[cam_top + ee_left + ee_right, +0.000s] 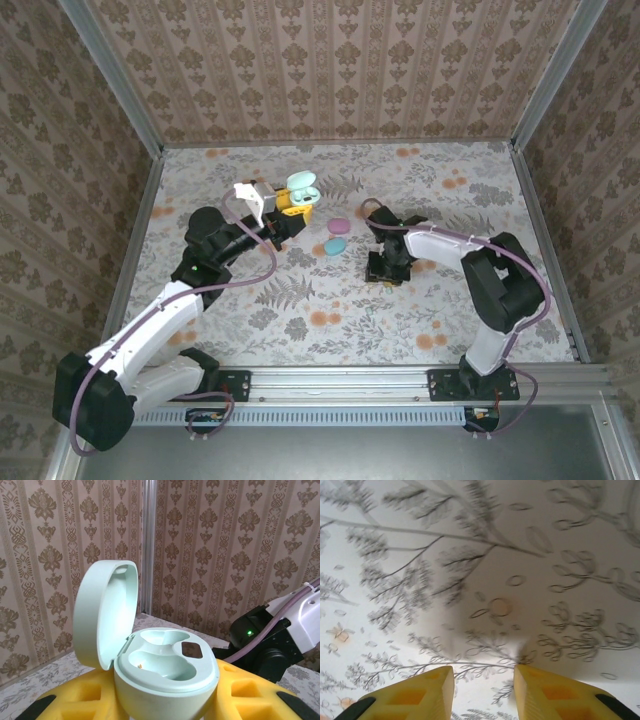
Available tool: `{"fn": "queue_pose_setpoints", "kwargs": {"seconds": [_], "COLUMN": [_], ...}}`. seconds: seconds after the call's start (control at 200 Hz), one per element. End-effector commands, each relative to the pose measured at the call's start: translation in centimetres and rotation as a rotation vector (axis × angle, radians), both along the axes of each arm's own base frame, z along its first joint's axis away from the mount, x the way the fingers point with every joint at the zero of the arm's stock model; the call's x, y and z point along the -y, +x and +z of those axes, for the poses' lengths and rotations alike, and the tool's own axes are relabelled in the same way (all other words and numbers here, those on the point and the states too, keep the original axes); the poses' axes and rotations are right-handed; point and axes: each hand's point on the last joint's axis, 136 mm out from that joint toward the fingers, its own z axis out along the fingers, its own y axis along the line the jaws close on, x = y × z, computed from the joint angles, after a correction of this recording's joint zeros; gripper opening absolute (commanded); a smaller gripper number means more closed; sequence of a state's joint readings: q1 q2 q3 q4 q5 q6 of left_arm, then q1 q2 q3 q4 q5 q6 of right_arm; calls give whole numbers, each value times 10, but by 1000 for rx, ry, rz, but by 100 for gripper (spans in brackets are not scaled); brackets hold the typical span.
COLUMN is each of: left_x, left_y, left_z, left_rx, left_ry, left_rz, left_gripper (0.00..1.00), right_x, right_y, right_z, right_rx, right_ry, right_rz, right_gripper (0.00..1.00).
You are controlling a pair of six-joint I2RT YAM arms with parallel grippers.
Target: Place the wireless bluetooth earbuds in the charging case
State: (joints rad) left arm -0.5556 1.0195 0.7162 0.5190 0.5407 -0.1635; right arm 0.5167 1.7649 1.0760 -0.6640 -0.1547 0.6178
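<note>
We see walls [340, 60] papered in brown damask rising on three sides of a table [330, 330] covered in pale floral print, with an aluminium rail [350, 382] along its near edge.

The charging case [167, 677] is cut off at its base
</note>
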Motion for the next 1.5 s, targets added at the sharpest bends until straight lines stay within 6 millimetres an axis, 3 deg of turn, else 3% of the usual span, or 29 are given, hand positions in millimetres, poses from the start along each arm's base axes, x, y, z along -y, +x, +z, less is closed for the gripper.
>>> {"fn": "queue_pose_setpoints", "kwargs": {"seconds": [0.0,0.22,0.44,0.695,0.95,1.495], "left_x": [-5,-6,-5,-6,-4,-2], "left_y": [-3,-4,-3,-3,-1,0], "left_z": [13,13,12,13,14,15], "left_rx": [46,45,42,45,43,34], "left_ry": [-16,-13,-16,-16,-19,-27], "left_rz": [12,11,6,10,3,-9], "left_gripper": [26,26,26,26,26,26], "right_x": [-11,-10,-10,7,4,8], "right_y": [-12,-27,-4,10,-10,-42], "right_z": [0,0,25,11,1,5], "right_rx": [-66,-109,7,7,-73,-129], "right_ry": [-22,-56,-67,-190,-156,-157], "right_rz": [113,142,123,61,88,131], "right_gripper": [38,36,36,36,35,33]}}
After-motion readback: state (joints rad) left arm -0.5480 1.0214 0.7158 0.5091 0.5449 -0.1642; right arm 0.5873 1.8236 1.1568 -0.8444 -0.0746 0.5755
